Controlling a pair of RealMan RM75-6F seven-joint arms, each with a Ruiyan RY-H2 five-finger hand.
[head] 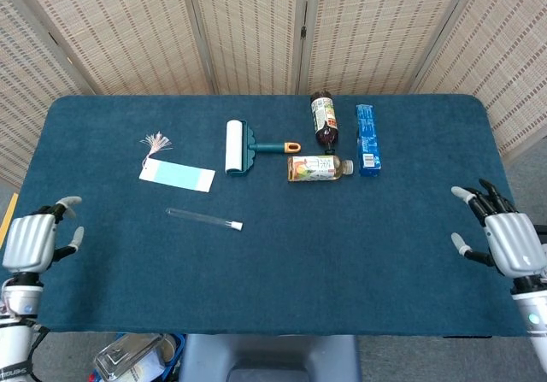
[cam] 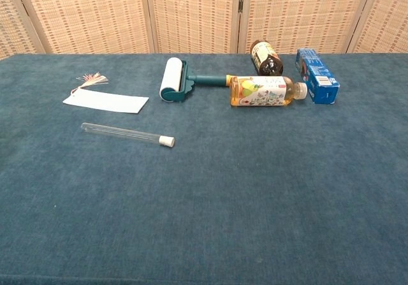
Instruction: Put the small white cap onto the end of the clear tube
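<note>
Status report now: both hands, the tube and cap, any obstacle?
Left hand and right hand open, at table edges. Clear tube lying flat, white cap on its end. Nothing in the way.

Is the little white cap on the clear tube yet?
On: the white cap sits on the tube's right end, which lies flat on the table, untouched.

No legible text: labels on the juice bottle (cam: 264, 91), dark bottle (cam: 266, 57) and blue box (cam: 316, 76) are too small to read.

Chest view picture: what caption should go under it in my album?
Clear tube with its small white cap on, lying on the blue table.
</note>
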